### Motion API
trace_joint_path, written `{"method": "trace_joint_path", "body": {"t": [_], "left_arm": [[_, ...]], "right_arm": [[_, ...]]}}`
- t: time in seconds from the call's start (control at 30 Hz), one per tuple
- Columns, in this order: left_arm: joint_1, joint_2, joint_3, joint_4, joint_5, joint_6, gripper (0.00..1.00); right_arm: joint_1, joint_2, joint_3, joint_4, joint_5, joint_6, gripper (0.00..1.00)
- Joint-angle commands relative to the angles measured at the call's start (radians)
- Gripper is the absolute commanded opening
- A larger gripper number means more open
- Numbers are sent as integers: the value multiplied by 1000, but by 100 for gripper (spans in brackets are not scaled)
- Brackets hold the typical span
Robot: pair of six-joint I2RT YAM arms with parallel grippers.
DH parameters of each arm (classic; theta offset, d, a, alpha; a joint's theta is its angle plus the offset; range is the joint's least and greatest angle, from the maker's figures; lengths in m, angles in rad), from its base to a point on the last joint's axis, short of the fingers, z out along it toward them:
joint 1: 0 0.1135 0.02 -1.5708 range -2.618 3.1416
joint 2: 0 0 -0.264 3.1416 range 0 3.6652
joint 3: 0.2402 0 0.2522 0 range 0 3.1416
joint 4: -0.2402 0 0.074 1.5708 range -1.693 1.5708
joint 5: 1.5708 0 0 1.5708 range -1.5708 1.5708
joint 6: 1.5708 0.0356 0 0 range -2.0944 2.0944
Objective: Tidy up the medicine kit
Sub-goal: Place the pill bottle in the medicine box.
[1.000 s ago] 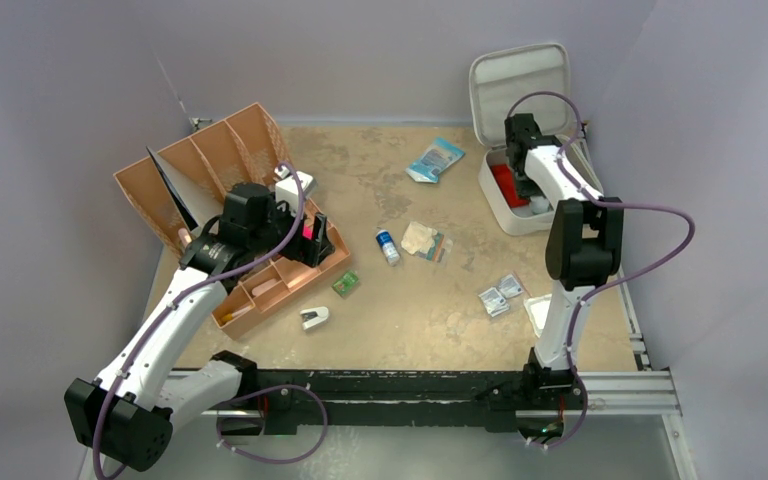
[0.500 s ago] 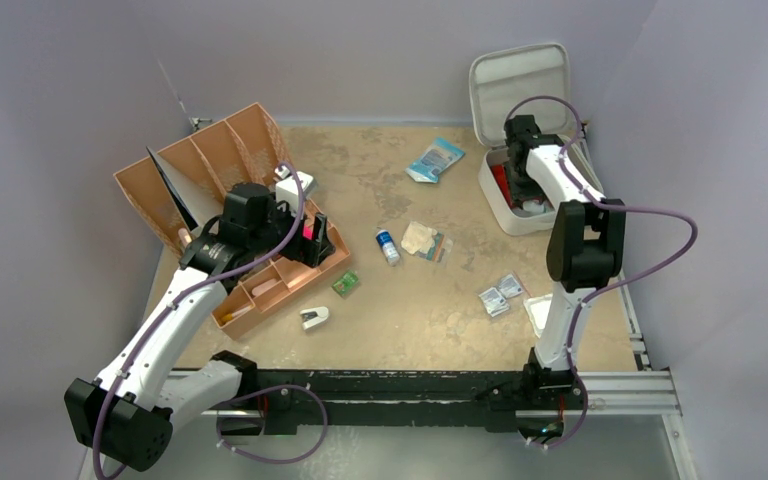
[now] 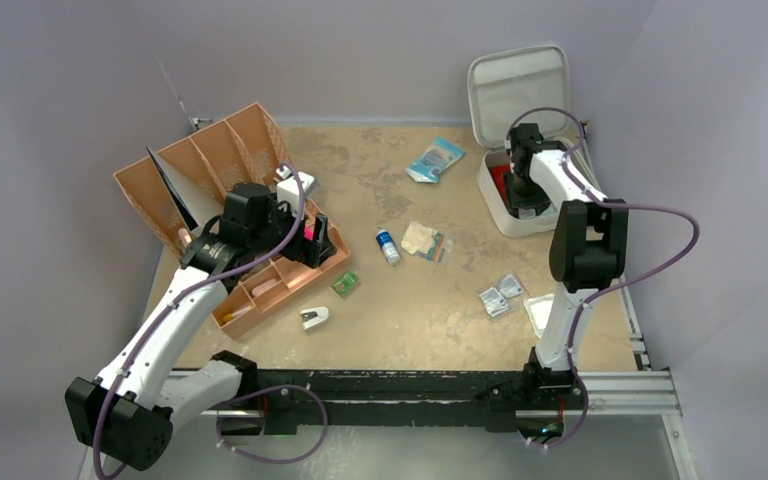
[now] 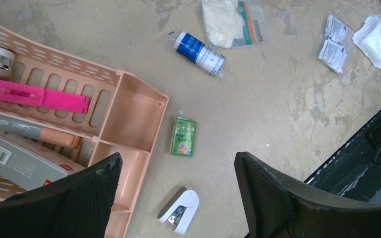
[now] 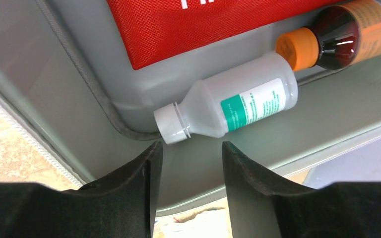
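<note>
When viewing from above, find medicine kit [image 3: 520, 90] at 1 o'clock, lid upright. Spot right gripper [image 3: 526, 203] down in its base, with jaws slightly apart and empty. Via right wrist, see clear white-capped bottle [image 5: 228, 111] lying just past fingertips [image 5: 149, 163], beside dark orange-capped bottle [image 5: 327, 42], with red pouch [image 5: 203, 25] behind both. Find left gripper [image 3: 312, 238] at 9 o'clock over tan tray [image 4: 134, 114], with jaws wide apart, holding nothing. Note green packet [image 4: 183, 136] on table [image 4: 258, 99] just beside tray.
</note>
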Motion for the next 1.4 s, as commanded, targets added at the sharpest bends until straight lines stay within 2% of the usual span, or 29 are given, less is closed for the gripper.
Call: {"method": "trace_joint_path", "body": {"t": [0.0,0.7,1.03,1.17,1.27,1.37], "left_arm": [[-5,0,2,29,12,-2,82],[-5,6,0,27,-4,0,82],[-5,1,-1,26,-21,3,82],[-5,-4,-1,16,-44,6,81],[-5,-16,-9,18,-49,2,81],[-6,-15,-9,20,-38,-3,81]], "right_arm": [[-1,-9,1,-43,-50,13,49],[-30,51,89,-27,108,-11,44],[-47,65,95,-16,62,-2,46],[-47,19,126,-51,48,38,50],[-47,-36,139,-63,-26,51,53],[-47,-68,202,-136,-4,106,54]]}}
